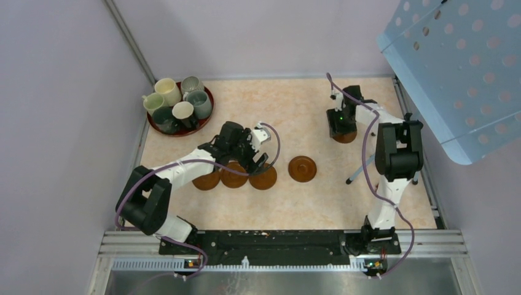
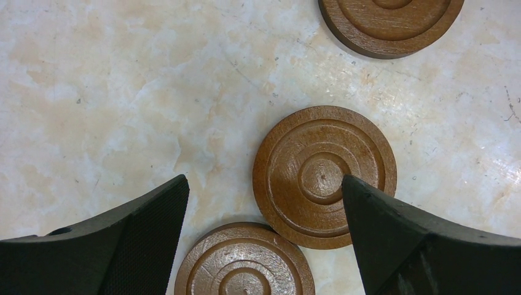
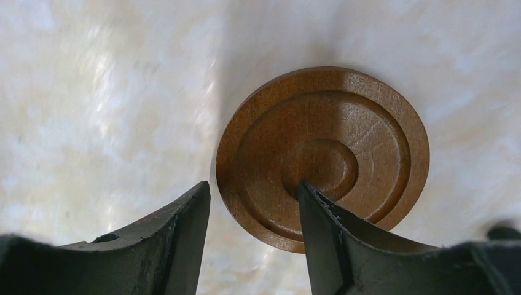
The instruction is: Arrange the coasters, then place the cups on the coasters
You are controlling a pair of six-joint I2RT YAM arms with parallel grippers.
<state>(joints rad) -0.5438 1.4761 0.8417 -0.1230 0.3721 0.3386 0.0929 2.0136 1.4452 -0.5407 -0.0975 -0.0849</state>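
Observation:
Several cups (image 1: 183, 112) stand bunched on a dark red tray (image 1: 178, 133) at the back left. Three brown coasters (image 1: 233, 175) lie in a row under my left arm, and a fourth coaster (image 1: 302, 168) is just right of them. My left gripper (image 1: 261, 161) hangs open over them; in its wrist view the left gripper (image 2: 264, 179) straddles bare table and part of a ringed coaster (image 2: 324, 175). My right gripper (image 1: 341, 129) is low over a lone coaster (image 3: 322, 157) at the back right. The right gripper (image 3: 254, 184) is half-open, one finger over the disc's centre, the other just outside its rim.
A blue perforated panel (image 1: 454, 74) overhangs the back right corner. Grey walls close in the left and rear sides. A thin grey rod (image 1: 357, 174) leans beside the right arm. Further coasters (image 2: 244, 261) (image 2: 390, 24) lie near and beyond the left fingers.

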